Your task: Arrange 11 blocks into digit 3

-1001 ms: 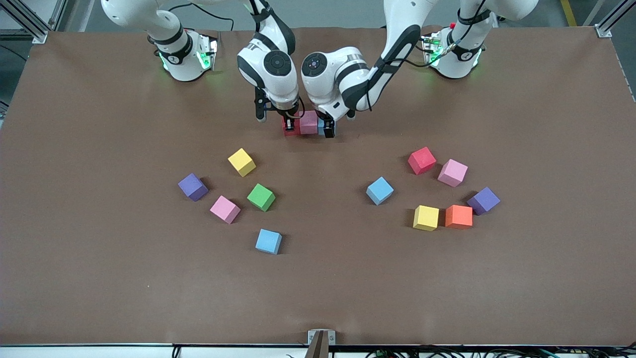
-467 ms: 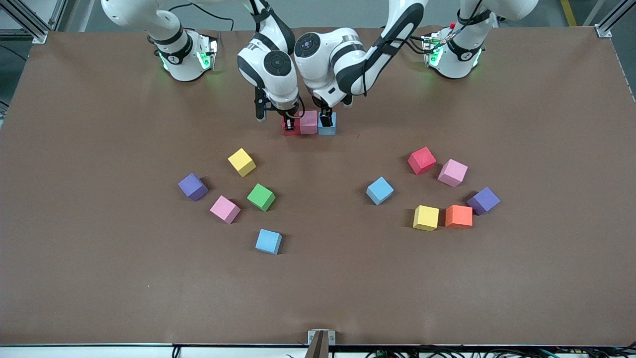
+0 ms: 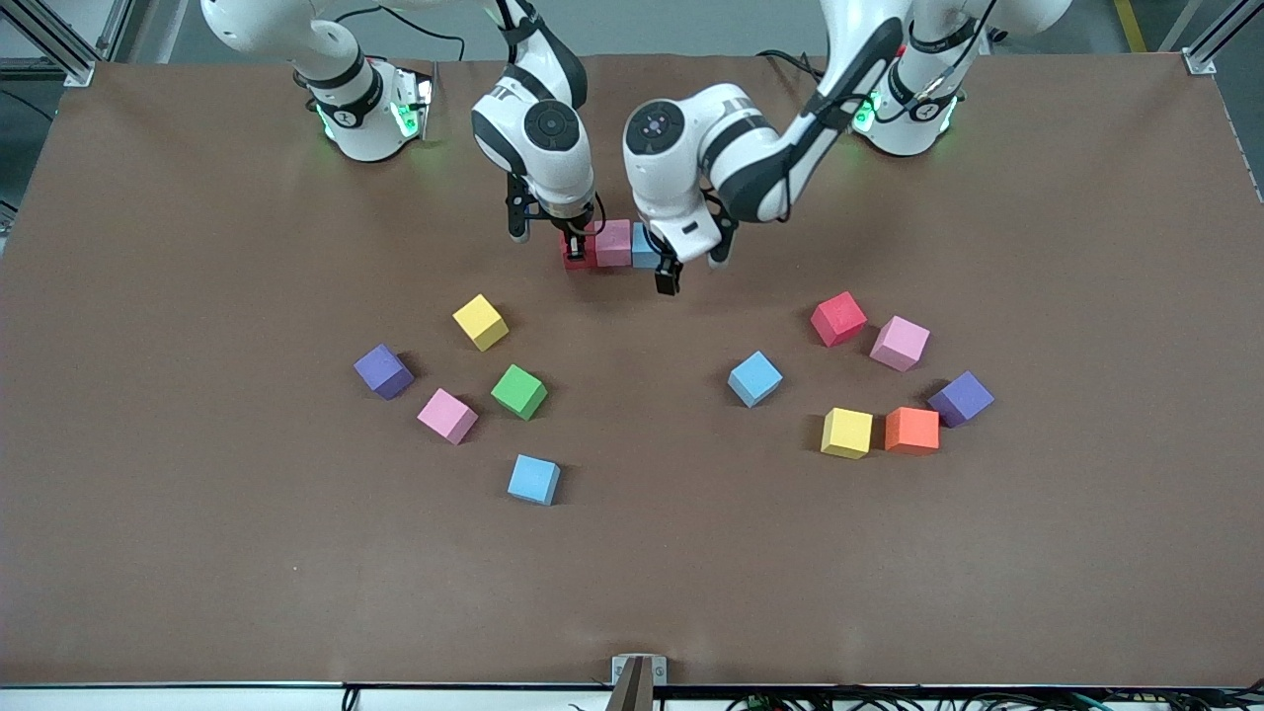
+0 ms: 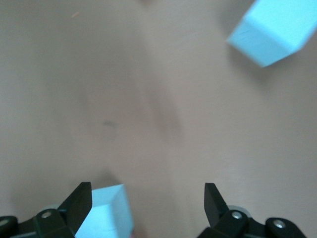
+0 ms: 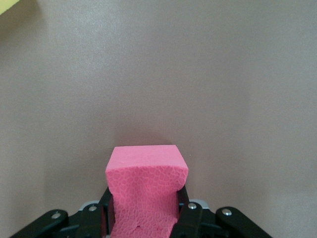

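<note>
A short row of cubes lies near the robots' bases: a red block [image 3: 576,257], a pink block [image 3: 613,242] and a light blue block [image 3: 643,251], packed side by side. My right gripper [image 3: 576,244] is shut on the red block [image 5: 144,183] at the row's end and rests on the table. My left gripper [image 3: 691,268] is open and empty, well above the table beside the light blue block [image 4: 106,210], which shows next to one finger [image 4: 79,198]. Its gap [image 4: 147,191] shows bare table.
Loose cubes toward the right arm's end: yellow [image 3: 480,322], purple [image 3: 383,371], pink [image 3: 447,416], green [image 3: 519,392], light blue [image 3: 534,479]. Toward the left arm's end: light blue [image 3: 754,378], red [image 3: 838,318], pink [image 3: 899,343], purple [image 3: 961,398], yellow [image 3: 847,433], orange [image 3: 911,430].
My left gripper has let go of the light blue block, risen off it and swung aside toward the front camera. The right gripper and the row have not moved.
</note>
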